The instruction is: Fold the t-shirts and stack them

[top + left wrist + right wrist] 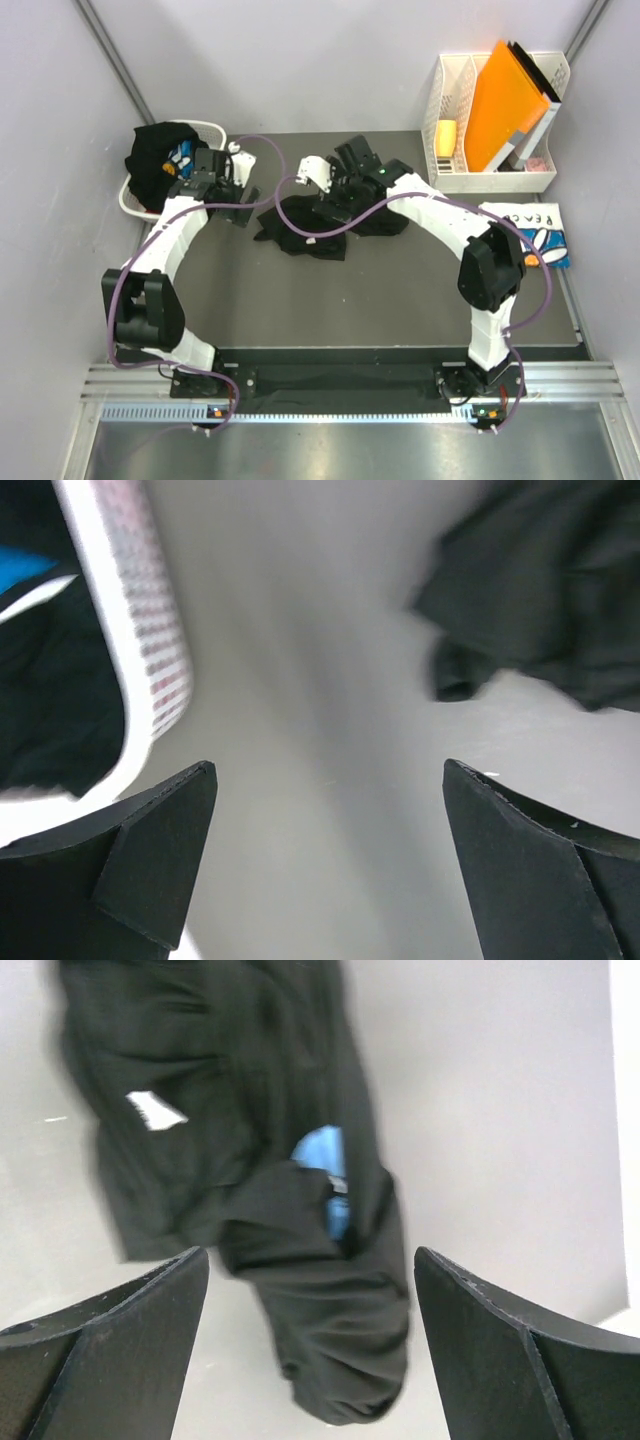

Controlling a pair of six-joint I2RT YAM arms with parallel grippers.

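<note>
Top view: the crumpled black tee [310, 228] is lying bunched at frame centre; a second black tee [155, 160] is sitting in the laundry basket [127, 203], upper left; the folded white tee [530, 232] is resting at the right edge. Risk, as judged: a pinch into bunched layers would be lifting a lump, not an edge.

Left wrist view: the left gripper [325, 780] is hanging with fingers wide apart, holding and touching nothing; the basket wall is running close at left, a snag hazard.

Right wrist view: the right gripper [310, 1260] is hovering over the crumpled black tee, fingers well apart, gripping nothing.
</note>
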